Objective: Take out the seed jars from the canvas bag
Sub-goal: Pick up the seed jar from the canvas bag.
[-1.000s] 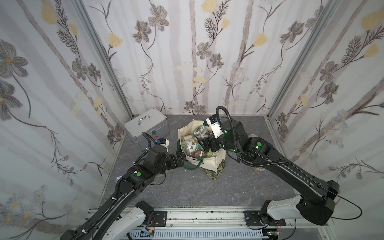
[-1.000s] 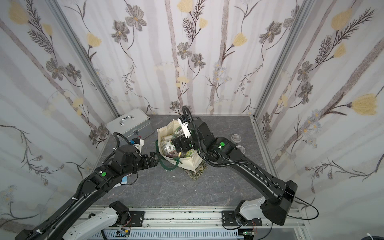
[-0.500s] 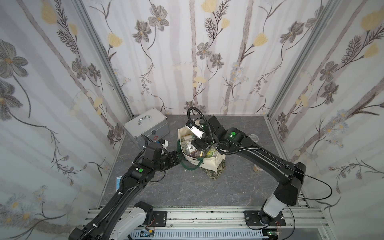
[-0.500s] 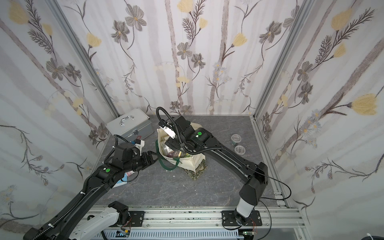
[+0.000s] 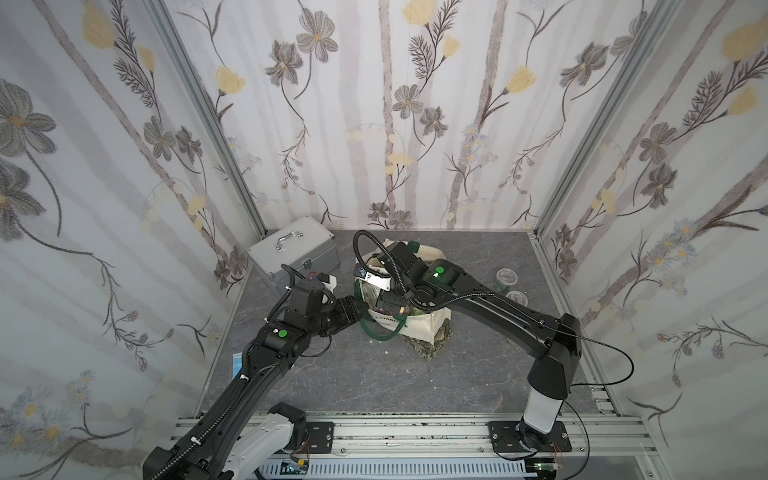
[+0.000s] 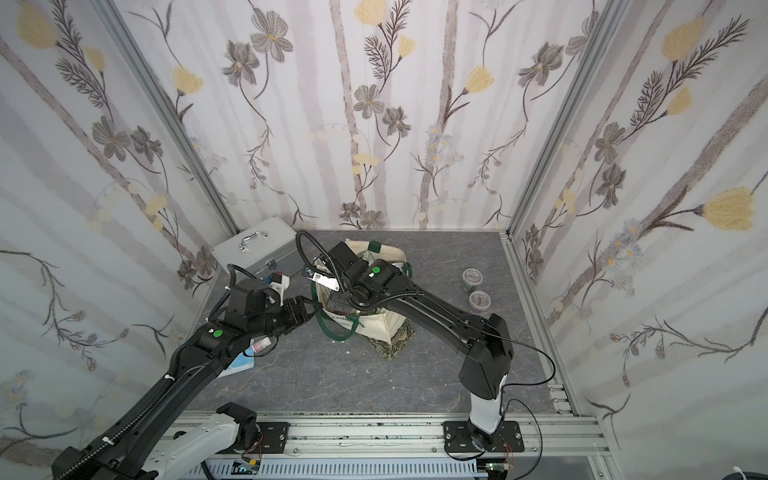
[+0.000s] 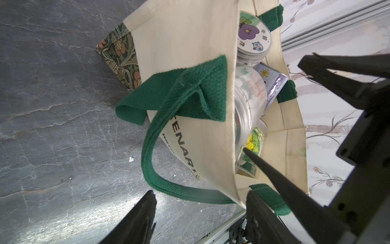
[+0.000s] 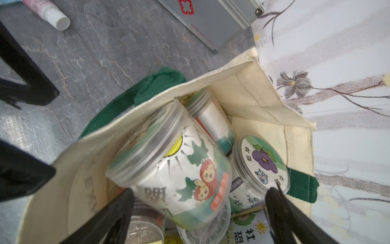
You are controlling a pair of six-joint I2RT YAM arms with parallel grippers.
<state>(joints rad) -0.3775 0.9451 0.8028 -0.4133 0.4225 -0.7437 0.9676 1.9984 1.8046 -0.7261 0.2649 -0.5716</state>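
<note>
The right gripper (image 8: 200,190) hangs in the mouth of the canvas bag (image 8: 249,90). Its jaws are spread wide and clamp nothing. Just ahead of its fingertips, across the gap between them, a large clear jar (image 8: 175,166) lies on its side. Its label shows red cartoon faces and green leaves. One fingertip sits right by that jar's lower end; whether it touches cannot be told. Beside the other fingertip is a purple-lid jar (image 8: 261,162), its lid turned up toward the wrist. Farther ahead of the jaws, behind the large jar, a slimmer jar (image 8: 211,118) lies against the bag's far wall.

The left gripper (image 7: 200,192) is parted too, at the bag's near edge. The green handle (image 7: 154,164) loops across the space between its fingers. The rim of the cream front wall runs down just beside one finger, and neither finger visibly presses it.

In both top views the bag stands upright on the grey floor between the two arms. Two loose seed jars (image 5: 506,276) stand on the floor well apart from both grippers, out on the right arm's side. A silver case (image 5: 295,255) sits behind the left gripper, and a small bottle (image 8: 50,12) lies on the floor near that arm.
</note>
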